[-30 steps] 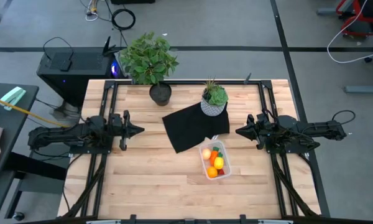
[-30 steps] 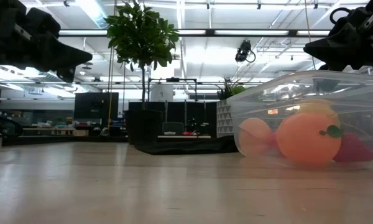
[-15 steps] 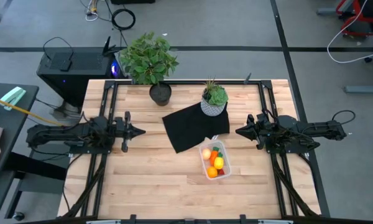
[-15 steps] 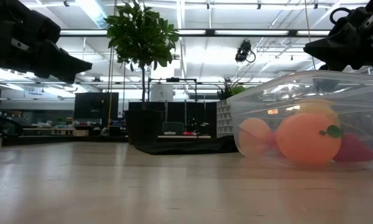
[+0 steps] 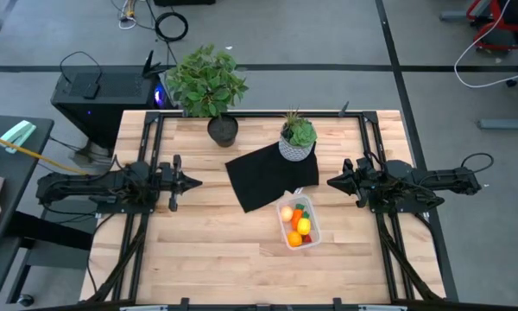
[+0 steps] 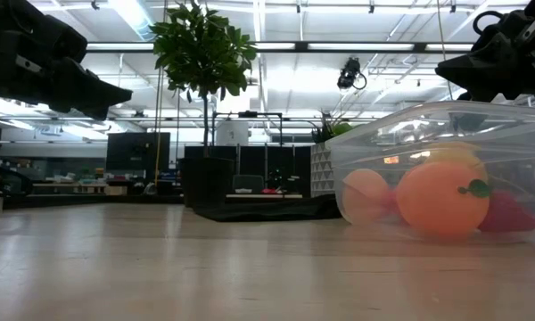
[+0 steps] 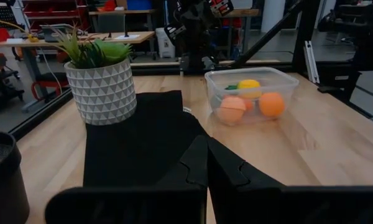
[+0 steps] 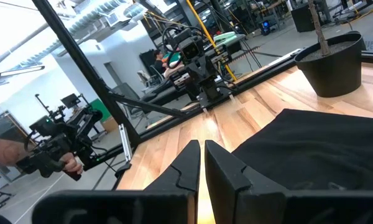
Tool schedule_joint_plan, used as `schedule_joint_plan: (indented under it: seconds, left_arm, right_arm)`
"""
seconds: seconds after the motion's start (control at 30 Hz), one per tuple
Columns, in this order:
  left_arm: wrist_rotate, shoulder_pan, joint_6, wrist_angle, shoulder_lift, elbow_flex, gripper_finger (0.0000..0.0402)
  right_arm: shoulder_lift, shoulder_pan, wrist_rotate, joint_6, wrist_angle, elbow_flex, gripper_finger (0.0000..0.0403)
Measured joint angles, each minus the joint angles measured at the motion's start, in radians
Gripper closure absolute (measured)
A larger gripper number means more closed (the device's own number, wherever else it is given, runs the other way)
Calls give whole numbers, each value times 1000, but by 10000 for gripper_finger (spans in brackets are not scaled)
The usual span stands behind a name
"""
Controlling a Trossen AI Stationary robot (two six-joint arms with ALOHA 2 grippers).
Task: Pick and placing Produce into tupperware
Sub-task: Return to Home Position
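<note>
- Tupperware [image 5: 299, 225], clear and rectangular, on the wooden table [image 5: 207, 250], at the near corner of the black mat [image 5: 268, 177], nearer the right arm.
- Produce [image 5: 298, 227] all inside it: orange ball [image 5: 293, 238], yellow piece [image 5: 303, 226], pinkish ball [image 5: 287, 213], carrot [image 5: 300, 211] with green top.
- Left gripper [image 5: 192, 181] raised above the table's left side, well apart from the container, fingers pressed together, holding nothing.
- Right gripper [image 5: 332, 182] raised over the right side, just beyond the mat's edge, fingers likewise closed and empty.
- Small potted plant [image 5: 297, 141] on the mat's far corner.
</note>
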Motion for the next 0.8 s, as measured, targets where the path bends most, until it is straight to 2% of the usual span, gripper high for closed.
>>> schedule_joint_plan:
  seconds: [0.7,0.8]
  left_arm:
    - [-12,2,-52,-1,0,0,395]
    - [-14,2,-52,-2,0,0,397]
  right_arm:
    - [0,0,0,0,0,0,373]
    - [0,0,0,-71,0,0,373]
